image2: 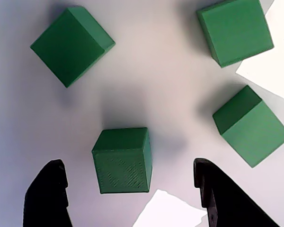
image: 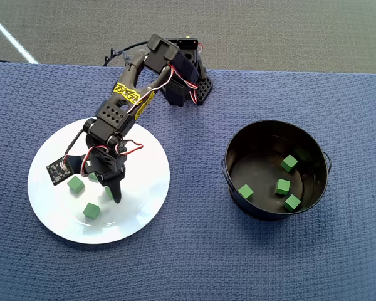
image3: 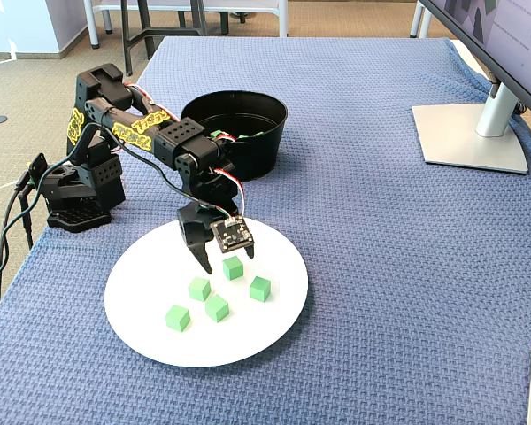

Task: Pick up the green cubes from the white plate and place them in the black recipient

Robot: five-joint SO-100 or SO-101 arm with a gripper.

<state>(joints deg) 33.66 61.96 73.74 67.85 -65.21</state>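
While the gripper point(image2: 132, 198) is held part open over the white plate point(image3: 142, 305), five green cubes point(image3: 217, 307) are counted there at lower left of the fixed view; four lie in the black recipient point(image: 235, 160), right of the overhead view.

1. There is lettering on the yellow sticker point(image: 128, 95) stuck on the upper link of the arm point(image: 122, 110), up the arm from the white plate point(image: 144, 207). Black characters on yellow in the overhead view, but too stylised and small for me to read.
2. The fixed view shows more yellow stickers along the same arm, one near the shoulder point(image3: 75, 125) and one on the link running towards the plate point(image3: 142, 126). Can't make those out either.
3. The little circuit board point(image3: 233, 234) hanging over the plate has some markings, way too tiny to read.
4. Cubes, plate, pot, cloth: no legible text.
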